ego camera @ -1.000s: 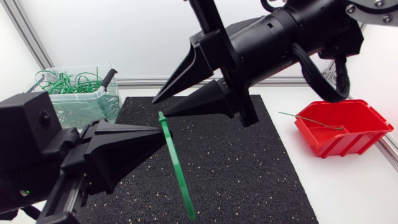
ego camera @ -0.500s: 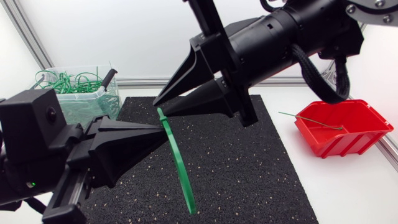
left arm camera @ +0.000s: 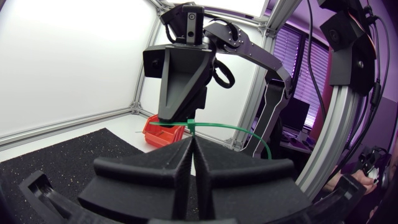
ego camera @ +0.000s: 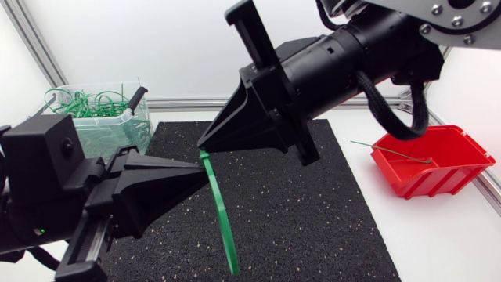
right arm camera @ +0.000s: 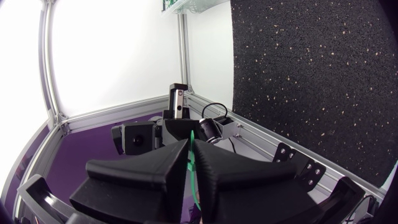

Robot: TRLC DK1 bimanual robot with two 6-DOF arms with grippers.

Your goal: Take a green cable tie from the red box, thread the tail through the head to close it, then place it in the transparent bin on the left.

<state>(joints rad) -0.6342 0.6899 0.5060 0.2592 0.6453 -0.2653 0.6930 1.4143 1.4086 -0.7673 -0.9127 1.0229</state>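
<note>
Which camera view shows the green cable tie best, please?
The head view: the green cable tie shows nearly whole, from the left gripper and right gripper pinching its upper end down over the black mat. The left wrist view shows only a curved stretch ahead of its gripper; the right wrist view, a short piece.

Left gripper (ego camera: 203, 167) points inward from the left, fingers pinched on the cable tie (ego camera: 223, 219); right gripper (ego camera: 204, 147) slants down from the right, pinched on its upper end; tips nearly touch.
</note>
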